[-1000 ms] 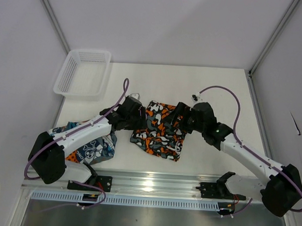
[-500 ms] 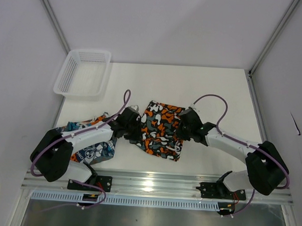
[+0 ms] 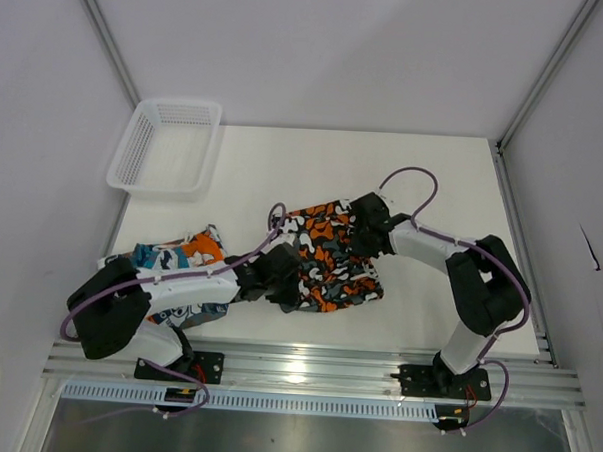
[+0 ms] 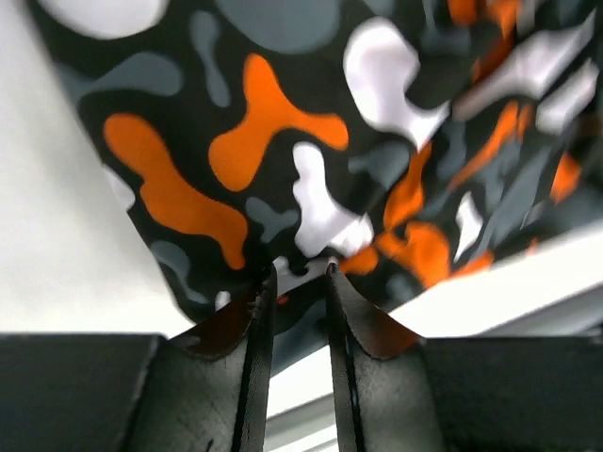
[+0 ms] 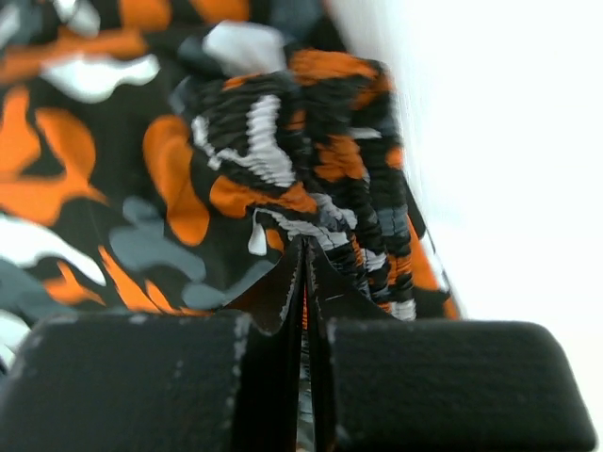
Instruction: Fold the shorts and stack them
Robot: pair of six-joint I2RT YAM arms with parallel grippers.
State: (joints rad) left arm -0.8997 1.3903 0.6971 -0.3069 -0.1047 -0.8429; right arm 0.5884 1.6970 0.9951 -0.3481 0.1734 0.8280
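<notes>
My right tool [image 5: 303, 250] was pressed shut on a bunched edge of the camouflage shorts [image 3: 330, 267], mid-tabletop [image 3: 444, 182]. My left tool [image 4: 292, 275] was part open at the opposite edge. Risk: this shallow grip could slip under tension, skewing the fold.

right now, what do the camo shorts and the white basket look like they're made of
The camo shorts: soft thin cloth, matte, printed; it drapes and wrinkles, and the waistband bunches in ribbed gathers, probably elastic. The white basket: likely rigid moulded plastic, faintly glossy; its floor and walls are an even open mesh.
</notes>
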